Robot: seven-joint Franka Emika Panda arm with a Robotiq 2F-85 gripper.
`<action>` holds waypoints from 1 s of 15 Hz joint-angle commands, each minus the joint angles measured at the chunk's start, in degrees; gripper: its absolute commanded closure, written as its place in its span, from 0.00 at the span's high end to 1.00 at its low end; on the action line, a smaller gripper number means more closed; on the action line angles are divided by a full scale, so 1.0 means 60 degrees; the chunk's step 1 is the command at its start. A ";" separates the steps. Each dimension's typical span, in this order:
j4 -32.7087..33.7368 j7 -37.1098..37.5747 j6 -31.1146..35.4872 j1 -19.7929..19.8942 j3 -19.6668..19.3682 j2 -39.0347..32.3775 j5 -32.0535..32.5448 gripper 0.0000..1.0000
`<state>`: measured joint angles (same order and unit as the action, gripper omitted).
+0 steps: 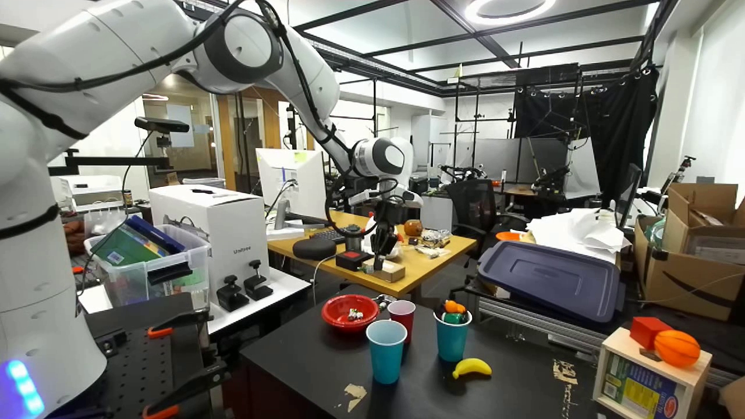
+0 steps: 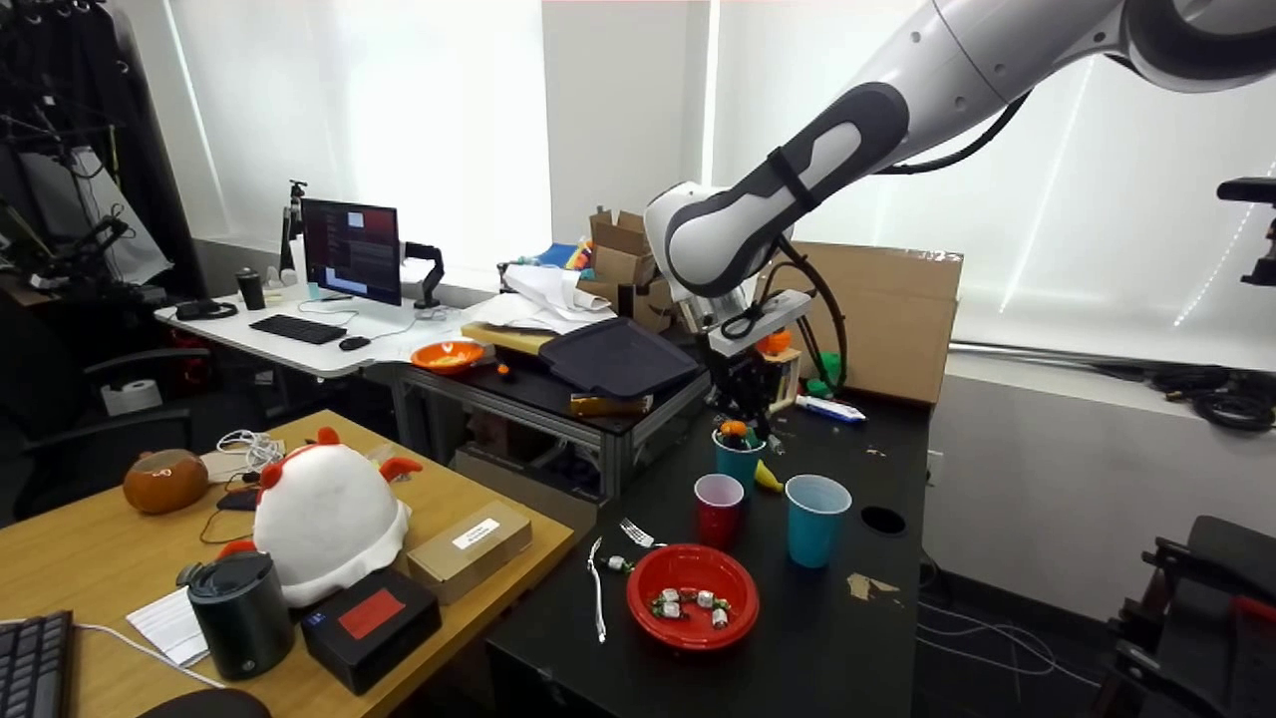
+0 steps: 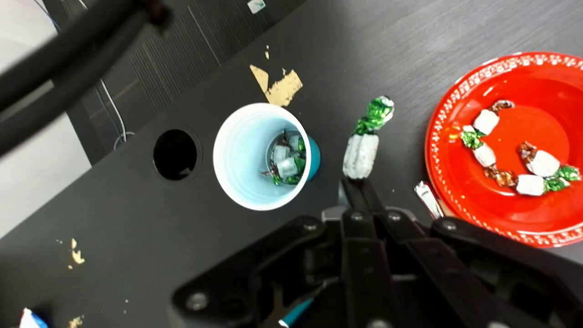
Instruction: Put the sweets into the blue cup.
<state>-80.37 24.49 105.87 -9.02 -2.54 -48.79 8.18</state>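
In the wrist view, the sweet (image 3: 360,156) at the black gripper (image 3: 357,182) is white, with one shiny green end; the blue cup (image 3: 237,159) to its left has a white rim and a pale blue inside; the bowl (image 3: 546,130) to its right is red, with a white beaded pattern along its edge, and the other sweets (image 3: 486,121) in it are white, with green and brown ends. In both exterior views, the table (image 1: 314,364) is black with beige patches, and the banana (image 1: 472,367) is yellow.
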 commanded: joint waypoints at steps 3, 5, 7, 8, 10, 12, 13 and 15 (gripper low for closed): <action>-0.0278 0.1207 -0.1446 -0.0219 -0.0269 0.0363 -0.0367 0.00; -0.0187 0.1755 -0.1912 -0.0322 -0.0378 0.0331 -0.0293 0.00; -0.0118 0.2084 -0.2287 -0.0362 -0.0413 0.0299 -0.0224 0.00; -0.0099 0.2178 -0.2442 -0.0375 -0.0425 0.0295 -0.0201 0.00; -0.0052 0.2528 -0.2787 -0.0435 -0.0490 0.0278 -0.0145 0.00; 0.0009 0.2969 -0.3182 -0.0493 -0.0564 0.0252 -0.0077 0.00; 0.0033 0.3153 -0.3344 -0.0504 -0.0580 0.0246 -0.0057 0.00; 0.0120 0.3641 -0.3737 -0.0568 -0.0651 0.0209 0.0023 0.00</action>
<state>-79.82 42.30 87.49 -11.27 -5.26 -48.68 7.69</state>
